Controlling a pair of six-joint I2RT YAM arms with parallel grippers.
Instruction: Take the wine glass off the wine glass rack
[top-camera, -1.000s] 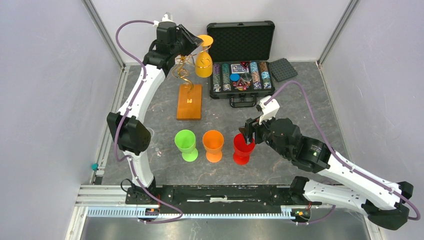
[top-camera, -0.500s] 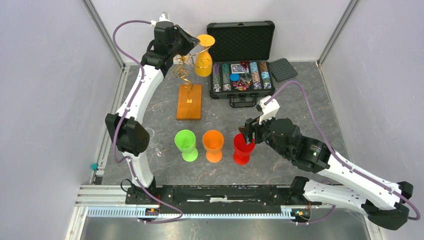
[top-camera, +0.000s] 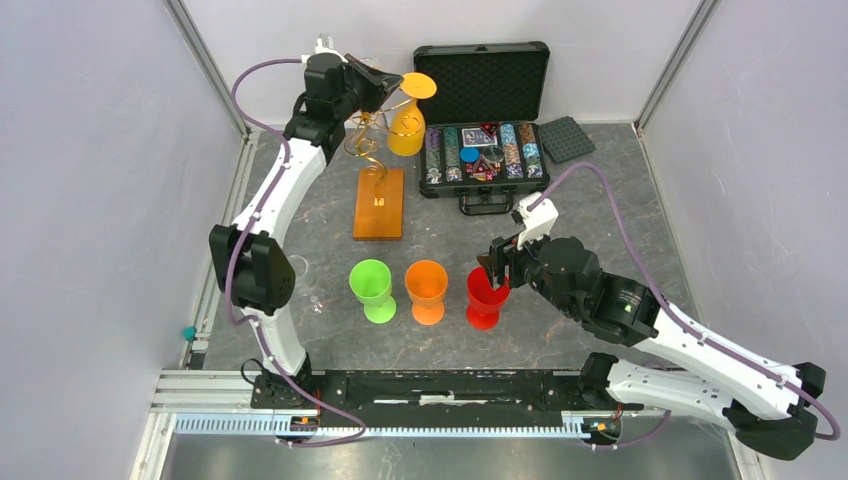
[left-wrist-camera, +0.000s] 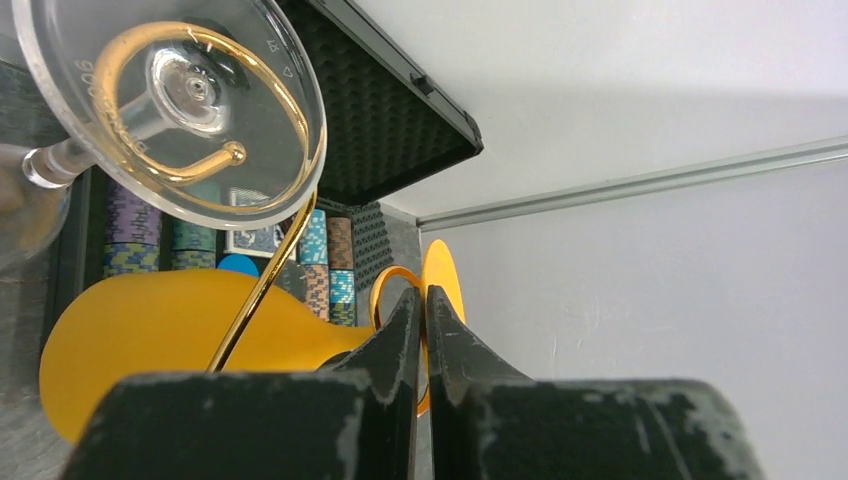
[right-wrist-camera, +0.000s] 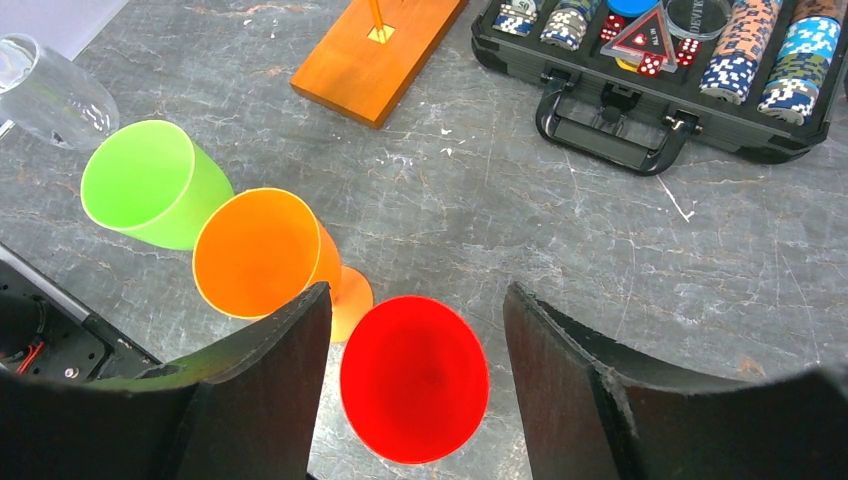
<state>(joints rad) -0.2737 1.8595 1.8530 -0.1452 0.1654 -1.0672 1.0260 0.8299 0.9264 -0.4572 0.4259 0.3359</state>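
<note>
The wine glass rack (top-camera: 366, 150) is a golden wire tree on an orange wooden base (top-camera: 380, 205) at the back middle. A yellow wine glass (top-camera: 406, 128) hangs upside down at its right arm, tilted, foot up. My left gripper (top-camera: 386, 86) is shut on the edge of its foot. In the left wrist view the jaws (left-wrist-camera: 422, 296) pinch the thin rim of the yellow foot. A clear glass foot (left-wrist-camera: 170, 100) sits in a gold wire curl (left-wrist-camera: 265, 285). My right gripper (top-camera: 493, 268) is open above a red glass (top-camera: 486, 296).
An open black chip case (top-camera: 483, 150) stands right of the rack. Green (top-camera: 371, 285) and orange (top-camera: 427, 288) glasses stand in a row with the red one (right-wrist-camera: 415, 375). A clear glass (right-wrist-camera: 50, 92) lies on the table at the left. Walls enclose the table.
My left gripper has turned slightly with the yellow glass, whose foot has moved right and tilted more. The right arm has not moved.
</note>
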